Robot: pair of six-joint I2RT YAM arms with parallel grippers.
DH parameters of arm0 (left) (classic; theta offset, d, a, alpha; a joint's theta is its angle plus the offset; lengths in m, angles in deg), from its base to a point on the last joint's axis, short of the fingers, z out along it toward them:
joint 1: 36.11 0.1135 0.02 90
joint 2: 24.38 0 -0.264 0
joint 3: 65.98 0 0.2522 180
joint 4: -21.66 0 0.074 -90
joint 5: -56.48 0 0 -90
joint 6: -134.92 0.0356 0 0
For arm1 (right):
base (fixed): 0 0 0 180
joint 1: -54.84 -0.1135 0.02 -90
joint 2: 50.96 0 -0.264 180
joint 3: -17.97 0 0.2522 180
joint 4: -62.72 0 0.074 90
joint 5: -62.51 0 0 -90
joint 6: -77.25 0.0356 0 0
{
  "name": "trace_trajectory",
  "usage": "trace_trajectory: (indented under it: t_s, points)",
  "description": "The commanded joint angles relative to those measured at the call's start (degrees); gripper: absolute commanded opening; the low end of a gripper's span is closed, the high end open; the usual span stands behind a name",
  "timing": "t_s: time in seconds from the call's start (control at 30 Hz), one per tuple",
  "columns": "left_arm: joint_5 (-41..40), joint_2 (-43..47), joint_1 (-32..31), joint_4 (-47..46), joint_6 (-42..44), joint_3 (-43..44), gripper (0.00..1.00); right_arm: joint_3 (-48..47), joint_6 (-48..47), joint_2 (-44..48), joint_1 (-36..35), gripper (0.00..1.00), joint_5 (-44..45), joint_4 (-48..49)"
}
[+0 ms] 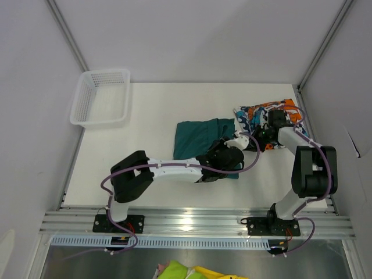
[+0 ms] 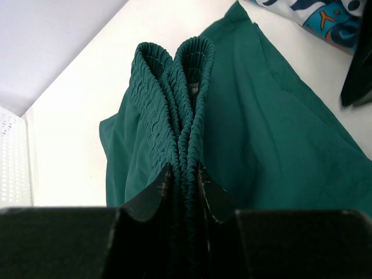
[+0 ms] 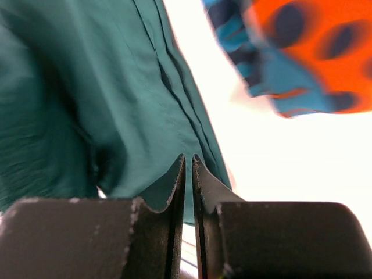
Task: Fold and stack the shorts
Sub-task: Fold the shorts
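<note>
The dark teal-green shorts [image 1: 197, 136] lie mostly flat at mid-table. My left gripper [image 1: 220, 152] is at their near right edge, shut on the gathered elastic waistband; in the left wrist view the gripper [image 2: 185, 174] pinches the doubled waistband [image 2: 174, 87], which stands up from the fabric. The patchwork shorts [image 1: 270, 113] lie at the far right, and also show in the right wrist view [image 3: 314, 52]. My right gripper [image 1: 258, 136] sits between the two pairs; in its own wrist view the gripper [image 3: 189, 160] is shut and empty, just off the teal shorts [image 3: 87, 87].
A white mesh basket [image 1: 102, 96] stands at the far left corner of the table, and its edge shows in the left wrist view [image 2: 11, 157]. Grey walls close in the table on three sides. The two arms are close together near the teal shorts' right edge.
</note>
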Motion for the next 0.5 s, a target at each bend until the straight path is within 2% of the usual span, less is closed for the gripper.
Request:
trace_trajectory:
  t_s: [0.0,0.07,0.17,0.27,0.3,0.33,0.37,0.4,0.47]
  points:
    - [0.23,-0.97,-1.01,-1.57,-1.48,2.37,0.01,1.65,0.69,5.16,3.6,0.11,-1.07,3.39]
    - [1.54,-2.19,-1.36,-1.14,-1.83,3.25,0.01,1.66,0.34,6.4,4.48,0.11,-1.33,2.96]
    - [3.48,-4.65,-1.63,2.45,-3.67,5.27,0.07,0.96,-0.1,6.66,4.75,0.13,-1.69,1.9]
    - [8.75,-5.36,-1.81,5.71,-7.27,7.82,0.28,1.39,0.07,7.63,5.53,0.16,-1.16,2.07]
    - [11.63,-4.84,-1.81,5.81,-8.24,7.48,0.42,1.57,0.25,8.15,5.8,0.17,-0.9,2.16]
    - [12.62,-3.88,-1.72,5.46,-8.68,6.95,0.51,2.09,0.42,8.59,6.15,0.18,-0.37,2.43]
    - [13.67,-1.0,-1.72,4.93,-8.95,5.55,0.68,2.45,0.51,9.9,6.94,0.22,-0.28,2.69]
    - [16.12,1.03,-1.72,3.97,-8.86,4.76,0.99,2.71,0.6,10.61,7.38,0.24,-0.19,3.13]
    - [18.68,5.95,-1.46,1.16,-9.56,-0.43,0.99,3.94,0.86,12.11,8.0,0.3,0.42,4.44]
